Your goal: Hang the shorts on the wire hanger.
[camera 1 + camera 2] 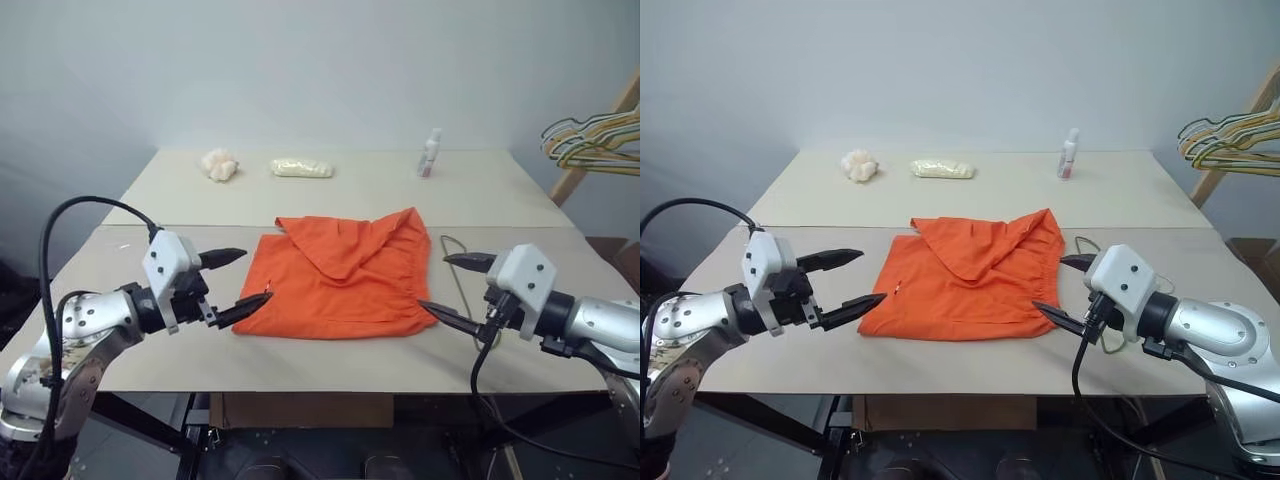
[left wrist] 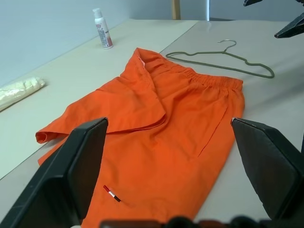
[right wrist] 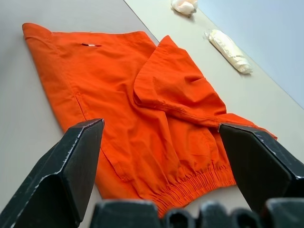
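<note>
Beige matte table (image 1: 330,200) — crumpled orange shorts (image 1: 340,275), thin wire hanger (image 2: 223,59)

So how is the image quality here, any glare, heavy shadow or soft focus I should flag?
Left eye view: even, soft light, no glare; the shorts cast almost no shadow on the table. Left wrist view: the near fingers are soft and dark, while the shorts and the wire hanger are sharp. Right wrist view: fingers likewise soft, cloth folds crisp.
</note>
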